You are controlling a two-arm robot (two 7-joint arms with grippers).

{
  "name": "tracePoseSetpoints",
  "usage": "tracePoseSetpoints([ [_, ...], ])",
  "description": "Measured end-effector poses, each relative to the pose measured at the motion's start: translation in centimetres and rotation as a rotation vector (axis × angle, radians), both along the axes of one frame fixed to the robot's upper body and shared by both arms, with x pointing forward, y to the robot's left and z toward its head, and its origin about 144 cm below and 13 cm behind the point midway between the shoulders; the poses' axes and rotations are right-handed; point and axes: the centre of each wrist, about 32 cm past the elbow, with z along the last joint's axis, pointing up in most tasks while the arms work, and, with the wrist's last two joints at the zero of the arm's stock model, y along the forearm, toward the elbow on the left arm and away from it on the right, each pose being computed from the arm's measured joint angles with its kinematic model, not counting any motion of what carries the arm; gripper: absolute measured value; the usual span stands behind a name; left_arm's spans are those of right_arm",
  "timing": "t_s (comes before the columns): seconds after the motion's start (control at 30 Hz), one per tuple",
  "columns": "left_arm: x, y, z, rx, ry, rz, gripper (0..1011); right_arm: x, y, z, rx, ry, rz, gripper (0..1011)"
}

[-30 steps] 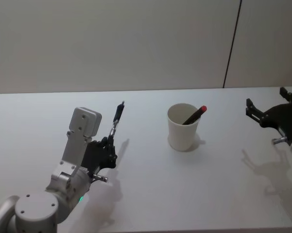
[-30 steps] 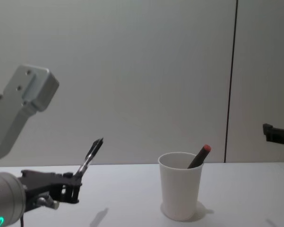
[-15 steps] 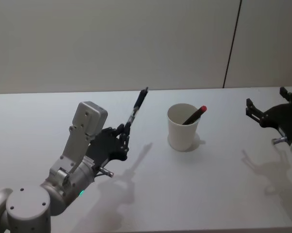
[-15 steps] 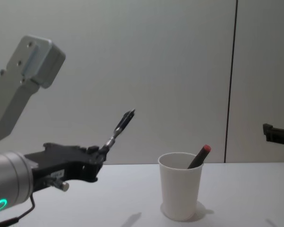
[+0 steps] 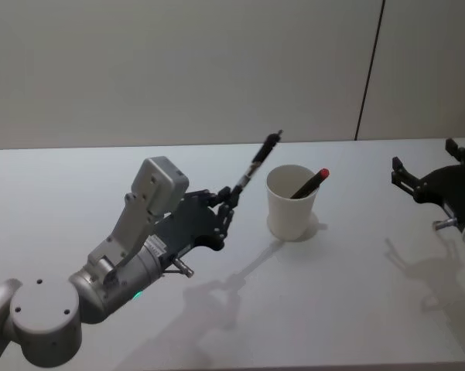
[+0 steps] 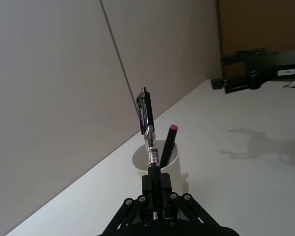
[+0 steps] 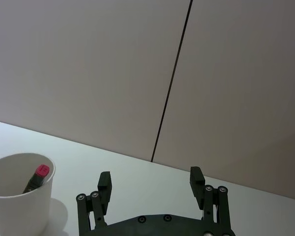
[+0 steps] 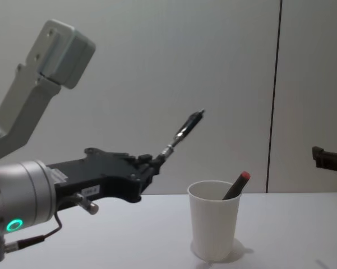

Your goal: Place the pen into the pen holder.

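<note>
Count: two pens, one cup, two grippers.

The left gripper (image 5: 226, 205) had its fingers pressed together on the lower end of the held pen (image 5: 253, 164), a black pen with a clear barrel. The long axis ran straight out from the fingertips, slanting up and forward-right. The clip end was the high, free end.

The pen holder (image 5: 292, 209), a white paper cup, stood upright on the table (image 5: 333, 309), just beyond and below that free end.

The red-capped pen (image 5: 310, 183) leaned inside the cup, cap above the rim on the side away from the left gripper.

The right gripper (image 5: 424, 158) hung well apart on the cup's far side, fingers spread, nothing between them.

- **Head view:** the pen's end appeared almost at the cup's rim.
- **Chest view:** that end was clearly higher than the rim and above its left part.
- **Left wrist view:** it alone showed the clip and the clear barrel.
</note>
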Motion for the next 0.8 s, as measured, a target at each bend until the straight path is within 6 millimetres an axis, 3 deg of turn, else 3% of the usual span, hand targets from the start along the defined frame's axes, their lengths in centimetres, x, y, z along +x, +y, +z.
tracePoseSetpoints([
  [0.8,4.0,-1.0,0.3,0.050,-0.033,-0.291,111,0.0,0.0,0.0,0.000,0.000,0.000,1001],
])
